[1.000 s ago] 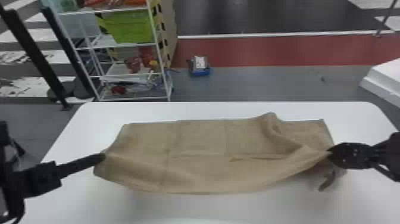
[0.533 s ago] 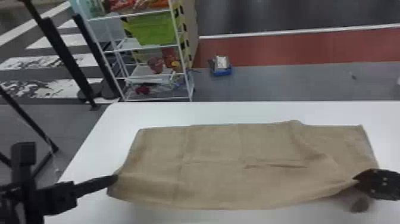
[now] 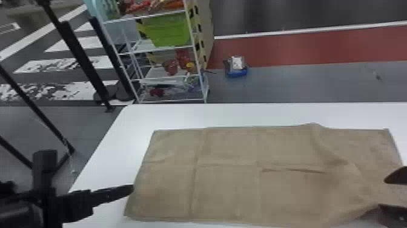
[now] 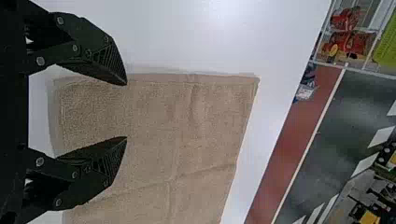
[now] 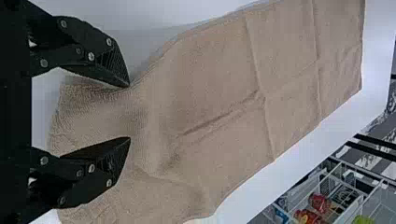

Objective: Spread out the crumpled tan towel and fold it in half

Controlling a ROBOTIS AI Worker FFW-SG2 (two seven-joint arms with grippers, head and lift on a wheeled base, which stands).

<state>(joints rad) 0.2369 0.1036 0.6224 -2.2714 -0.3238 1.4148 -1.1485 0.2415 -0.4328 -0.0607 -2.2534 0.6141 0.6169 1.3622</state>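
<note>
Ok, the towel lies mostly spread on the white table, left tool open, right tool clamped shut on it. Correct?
Not quite: the right wrist view shows the right tool open, fingers apart. The towel is mostly spread on the white table, and the left tool is open.

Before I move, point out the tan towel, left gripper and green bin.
Tan towel (image 3: 239,182): head view, middle of the cloth.
Left gripper (image 4: 126,111): left wrist view, midway between the tips of its open jaws.
Green bin (image 3: 168,31): head view, middle of its near side.
</note>
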